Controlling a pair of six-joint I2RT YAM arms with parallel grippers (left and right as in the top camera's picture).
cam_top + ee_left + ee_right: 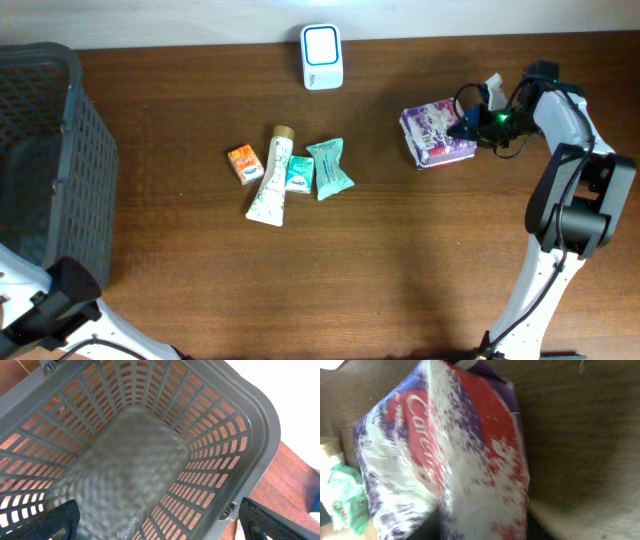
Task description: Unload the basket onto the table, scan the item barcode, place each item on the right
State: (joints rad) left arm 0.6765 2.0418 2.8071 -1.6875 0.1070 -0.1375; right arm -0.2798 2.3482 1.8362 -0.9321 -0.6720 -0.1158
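Observation:
The item is a purple, white and red soft pack (437, 133) lying at the right of the table. It fills the right wrist view (455, 450). My right gripper (470, 122) is at its right end, and a fold of the pack is pinched between the two dark fingers (482, 527). No barcode shows on the visible faces. A white scanner (322, 55) stands at the back edge, well left of the pack. My left gripper (160, 522) hangs wide open over the grey basket (250, 420), holding nothing.
The basket (40, 150) takes up the far left. Mid-table lie an orange box (245, 163), a white tube (270, 190) and two teal packets (299, 173) (329, 167). One green packet (345, 495) shows beyond the pack.

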